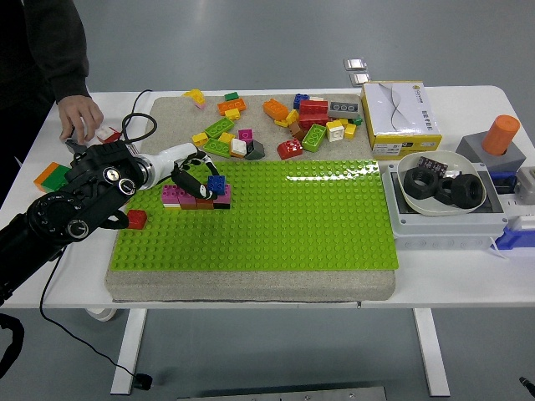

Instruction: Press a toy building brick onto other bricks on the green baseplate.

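The green baseplate (276,217) lies on a grey slab mid-table. At its back left stands a small stack of pink, magenta and dark bricks (185,197). My left hand (199,180) reaches in from the left, its dark fingers curled on a blue brick (216,185) that sits on top of the stack's right end. A red brick (137,219) sits alone on the plate's left edge. My right arm is not in view.
Loose bricks (284,121) lie scattered on the slab behind the plate. A yellow-white box (399,119), a white bowl of black rings (440,185) and an orange cylinder (500,134) stand right. A person's hand (79,117) rests at the far left by small bricks.
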You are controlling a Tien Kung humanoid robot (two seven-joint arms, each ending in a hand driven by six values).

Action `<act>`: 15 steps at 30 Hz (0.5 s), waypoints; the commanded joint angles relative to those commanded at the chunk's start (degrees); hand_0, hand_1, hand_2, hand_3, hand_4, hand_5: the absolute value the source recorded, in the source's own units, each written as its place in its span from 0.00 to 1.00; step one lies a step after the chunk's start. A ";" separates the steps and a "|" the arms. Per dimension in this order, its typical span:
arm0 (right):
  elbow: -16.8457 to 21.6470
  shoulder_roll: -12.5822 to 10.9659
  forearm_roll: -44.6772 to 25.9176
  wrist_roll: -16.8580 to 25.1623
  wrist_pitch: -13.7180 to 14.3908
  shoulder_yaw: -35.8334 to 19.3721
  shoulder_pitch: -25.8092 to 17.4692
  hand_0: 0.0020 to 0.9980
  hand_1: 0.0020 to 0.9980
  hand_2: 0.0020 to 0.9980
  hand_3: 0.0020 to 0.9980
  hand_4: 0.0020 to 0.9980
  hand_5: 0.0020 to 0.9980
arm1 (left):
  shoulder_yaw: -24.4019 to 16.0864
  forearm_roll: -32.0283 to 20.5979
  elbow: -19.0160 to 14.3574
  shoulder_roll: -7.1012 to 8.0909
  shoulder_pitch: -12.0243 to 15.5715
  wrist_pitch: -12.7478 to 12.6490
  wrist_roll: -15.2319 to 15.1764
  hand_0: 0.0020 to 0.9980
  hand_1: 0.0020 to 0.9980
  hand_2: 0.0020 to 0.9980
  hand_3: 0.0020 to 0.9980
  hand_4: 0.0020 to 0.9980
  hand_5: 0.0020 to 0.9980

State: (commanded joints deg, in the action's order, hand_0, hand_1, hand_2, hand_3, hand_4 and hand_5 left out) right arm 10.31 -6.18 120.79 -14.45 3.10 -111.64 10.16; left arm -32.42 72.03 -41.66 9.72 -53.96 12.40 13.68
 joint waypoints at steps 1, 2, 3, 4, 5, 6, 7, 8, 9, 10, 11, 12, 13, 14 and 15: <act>0.00 0.00 0.03 0.00 0.00 -0.02 0.00 0.52 0.61 0.71 0.82 0.90 1.00 | 0.02 -0.02 0.01 -0.03 0.00 0.00 -0.01 1.00 1.00 0.99 0.52 0.84 0.00; 0.00 0.01 0.07 0.00 -0.01 -0.04 0.00 0.52 0.61 0.71 0.82 0.90 1.00 | 0.03 -0.04 0.01 -0.09 0.00 0.01 -0.01 1.00 1.00 0.99 0.52 0.84 0.00; 0.00 0.02 0.12 0.00 -0.01 -0.08 -0.01 0.52 0.61 0.71 0.82 0.91 1.00 | 0.04 -0.06 0.01 -0.15 0.01 0.03 -0.02 1.00 1.00 0.99 0.52 0.84 0.00; 0.00 0.02 0.17 0.00 -0.02 -0.11 -0.01 0.52 0.61 0.71 0.82 0.91 1.00 | 0.04 -0.07 -0.01 -0.21 0.02 0.03 -0.02 1.00 1.00 0.99 0.52 0.84 0.00; 0.00 0.03 0.22 0.00 -0.02 -0.14 -0.01 0.52 0.61 0.71 0.82 0.91 1.00 | 0.04 -0.09 -0.04 -0.26 0.03 0.03 -0.01 1.00 1.00 0.99 0.52 0.84 0.00; 0.00 0.03 0.28 0.00 -0.03 -0.17 -0.01 0.52 0.61 0.71 0.82 0.91 1.00 | 0.05 -0.11 -0.09 -0.31 0.04 0.02 -0.01 1.00 1.00 0.99 0.52 0.84 0.00; 0.00 0.03 0.32 0.01 -0.03 -0.20 -0.01 0.52 0.61 0.71 0.82 0.91 1.00 | 0.07 -0.13 -0.12 -0.35 0.04 0.00 -0.02 1.00 1.00 0.99 0.52 0.84 0.00; 0.00 0.03 0.35 0.01 -0.03 -0.21 -0.01 0.52 0.61 0.71 0.82 0.91 1.00 | 0.09 -0.14 -0.13 -0.38 0.04 -0.02 -0.03 1.00 1.00 0.99 0.52 0.84 0.00; 0.00 0.04 0.41 0.01 -0.04 -0.24 0.00 0.52 0.61 0.71 0.82 0.91 1.00 | 0.10 -0.16 -0.11 -0.44 0.05 -0.12 -0.08 1.00 1.00 0.99 0.52 0.84 0.00; 0.00 0.05 0.44 0.01 -0.04 -0.25 -0.01 0.52 0.61 0.71 0.82 0.91 1.00 | 0.12 -0.12 -0.10 -0.48 0.07 -0.26 -0.14 1.00 1.00 0.99 0.52 0.84 0.00; 0.00 0.07 0.48 0.00 -0.03 -0.25 -0.01 0.52 0.61 0.71 0.82 0.91 1.00 | 0.15 -0.05 -0.09 -0.53 0.12 -0.47 -0.26 1.00 1.00 0.99 0.52 0.84 0.00; 0.00 0.07 0.48 0.00 -0.03 -0.24 -0.02 0.52 0.61 0.71 0.82 0.91 1.00 | 0.17 -0.04 -0.07 -0.55 0.15 -0.56 -0.30 1.00 1.00 0.99 0.52 0.84 0.00; 0.00 0.08 0.47 0.00 -0.03 -0.22 -0.02 0.52 0.61 0.71 0.82 0.91 1.00 | 0.20 -0.01 -0.03 -0.58 0.18 -0.66 -0.35 1.00 1.00 0.99 0.52 0.84 0.00; 0.00 0.09 0.44 0.00 -0.03 -0.19 -0.03 0.52 0.61 0.71 0.82 0.91 1.00 | 0.20 0.03 0.03 -0.61 0.20 -0.75 -0.39 1.00 1.00 0.99 0.52 0.84 0.00; 0.00 0.10 0.42 0.00 -0.02 -0.17 -0.03 0.52 0.61 0.71 0.82 0.91 1.00 | 0.20 0.06 0.07 -0.62 0.22 -0.80 -0.42 1.00 1.00 0.99 0.52 0.84 0.00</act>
State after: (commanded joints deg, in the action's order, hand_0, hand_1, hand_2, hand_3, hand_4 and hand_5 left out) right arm 10.31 -6.08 121.22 -14.45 3.08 -111.81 10.13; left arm -32.22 72.08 -41.59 9.10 -53.74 11.60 13.26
